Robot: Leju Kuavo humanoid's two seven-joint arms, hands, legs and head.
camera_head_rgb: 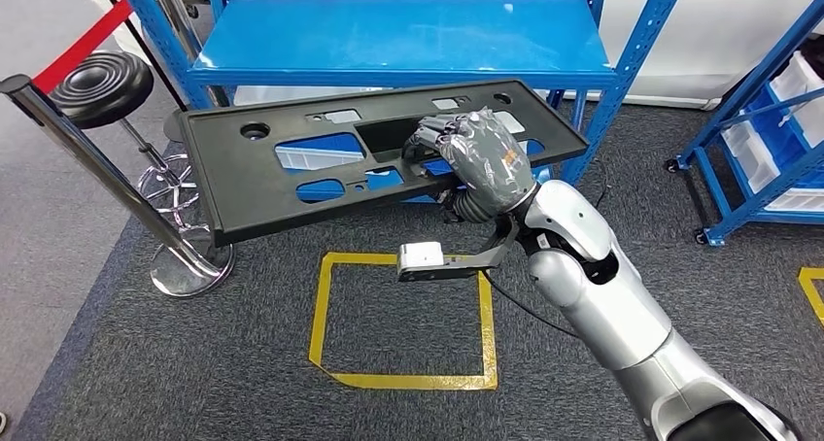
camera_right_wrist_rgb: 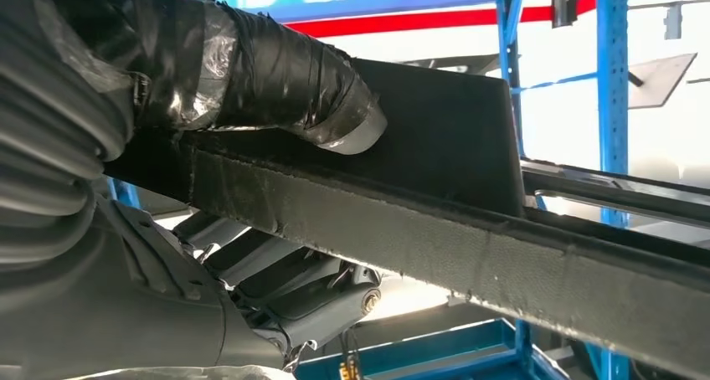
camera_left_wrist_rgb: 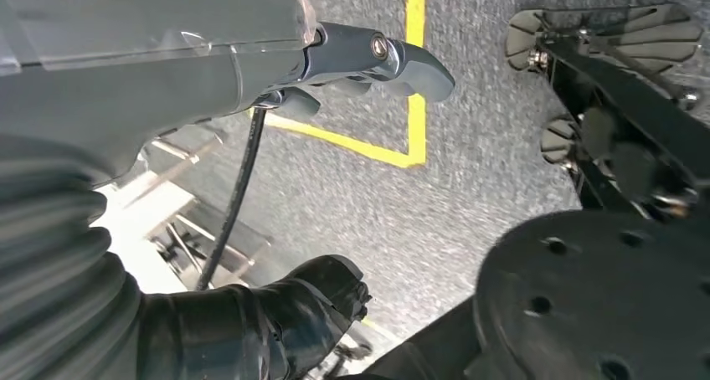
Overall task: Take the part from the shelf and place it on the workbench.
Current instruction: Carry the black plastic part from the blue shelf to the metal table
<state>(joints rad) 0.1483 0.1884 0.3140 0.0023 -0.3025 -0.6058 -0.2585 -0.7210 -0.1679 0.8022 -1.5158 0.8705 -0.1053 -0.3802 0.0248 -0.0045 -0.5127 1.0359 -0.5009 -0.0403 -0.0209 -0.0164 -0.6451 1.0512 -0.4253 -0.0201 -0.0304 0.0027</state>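
Jutting out from the blue shelf (camera_head_rgb: 408, 43) over the carpet, the part (camera_head_rgb: 291, 184), a long black panel with several cut-outs, hangs tilted in the air in front of the shelf's lower level. Its left end stands clear and its near edge dips toward the floor (camera_head_rgb: 146, 363). The right hand (camera_head_rgb: 476, 154) grips it near its right half: the fingers reach over the top into a rectangular opening, and in the right wrist view the taped thumb (camera_right_wrist_rgb: 276, 79) presses on one face while the grey fingers (camera_right_wrist_rgb: 293, 284) curl against the other, the panel's rough edge (camera_right_wrist_rgb: 435, 229) running between them.

Below the part the grey carpet is open, marked with a square of yellow tape (camera_head_rgb: 403, 315). On the left a chrome post (camera_head_rgb: 107, 174) leans close by the panel's left end, with a black stool (camera_head_rgb: 102, 86) behind it and a red rope (camera_head_rgb: 83, 48) running off. To the right a second blue rack (camera_head_rgb: 768, 140) with white bins stands well apart.

The panel's far right corner lies close to the shelf's upright (camera_head_rgb: 622, 82); whether they touch cannot be told. The hand covers part of the panel's middle.

The left hand (camera_left_wrist_rgb: 251, 70) hangs over the carpet, holding nothing, its grey fingers (camera_left_wrist_rgb: 393, 58) stretched out and the dark thumb (camera_left_wrist_rgb: 293, 305) apart from them.
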